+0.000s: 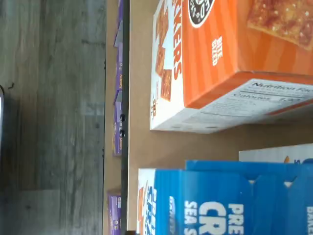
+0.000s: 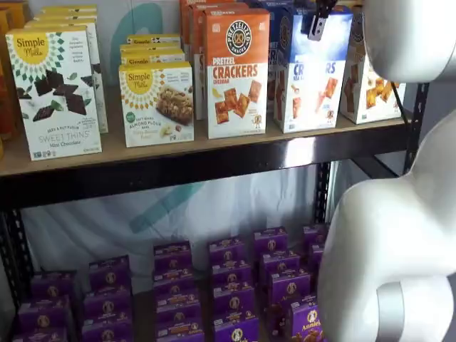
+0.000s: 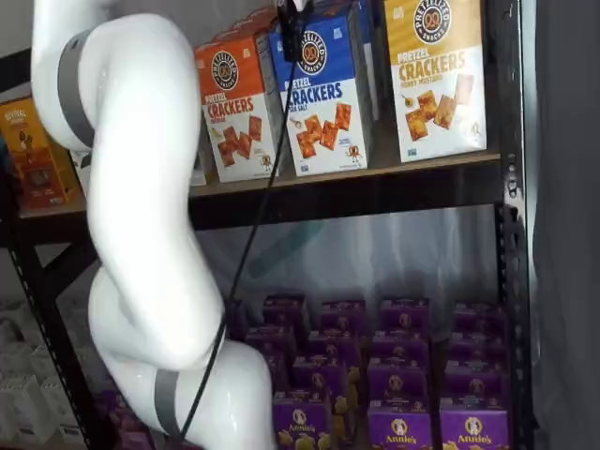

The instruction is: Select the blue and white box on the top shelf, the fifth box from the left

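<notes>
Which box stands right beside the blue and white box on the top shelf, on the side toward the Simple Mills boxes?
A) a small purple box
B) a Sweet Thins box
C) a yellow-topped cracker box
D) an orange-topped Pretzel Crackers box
D: in both shelf views the orange-topped Pretzel Crackers box stands next to the blue and white box on the top shelf, between it and the Simple Mills boxes.

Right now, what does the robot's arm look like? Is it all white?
Mostly! The arm is smooth, shiny white and rounded, like fat tubes joined together, with grey bands around its joints. A thin black cable runs alongside it. The gripper at the end looks black, with only its dark fingers showing.
</notes>
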Robot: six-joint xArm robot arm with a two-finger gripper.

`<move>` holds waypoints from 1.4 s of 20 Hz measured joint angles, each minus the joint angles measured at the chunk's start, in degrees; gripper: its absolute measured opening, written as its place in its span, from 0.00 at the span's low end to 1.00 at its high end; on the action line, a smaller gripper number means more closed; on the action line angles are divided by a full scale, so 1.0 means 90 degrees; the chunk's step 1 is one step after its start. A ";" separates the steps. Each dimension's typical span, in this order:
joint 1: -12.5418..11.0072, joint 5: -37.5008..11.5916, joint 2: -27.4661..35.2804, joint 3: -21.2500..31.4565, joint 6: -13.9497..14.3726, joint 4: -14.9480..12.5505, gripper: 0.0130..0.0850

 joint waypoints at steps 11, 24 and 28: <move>-0.0039 -0.0054 -0.0122 0.0124 -0.0031 0.0031 0.67; -0.0084 0.0032 -0.0183 0.0156 -0.0047 0.0094 0.56; -0.0085 0.0318 -0.0170 0.0010 -0.0035 0.0043 0.56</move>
